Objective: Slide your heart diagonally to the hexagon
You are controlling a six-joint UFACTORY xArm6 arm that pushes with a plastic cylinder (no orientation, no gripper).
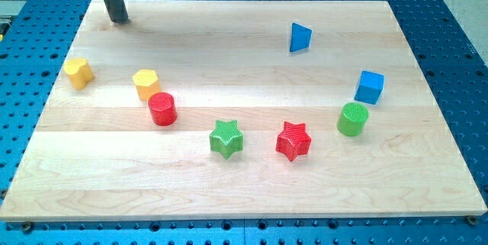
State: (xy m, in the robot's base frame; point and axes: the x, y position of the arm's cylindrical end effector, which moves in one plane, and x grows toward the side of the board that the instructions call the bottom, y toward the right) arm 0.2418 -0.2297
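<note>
At the top left corner of the worktop point(252, 184) our tip point(120, 20) rested on the wood, touching no block; it is a bare rod, so it had no fingers to open and held nothing. Below the tip and a little to the view's left lay the yellow heart point(78, 72). Below the tip and slightly to the right stood the yellow hexagon point(145, 84), with the red cylinder point(162, 109) just beside it. Far to the right of the tip we saw the green star point(226, 138), red star point(293, 140), green cylinder point(353, 118), blue cube point(370, 87) and blue triangle point(300, 37).
</note>
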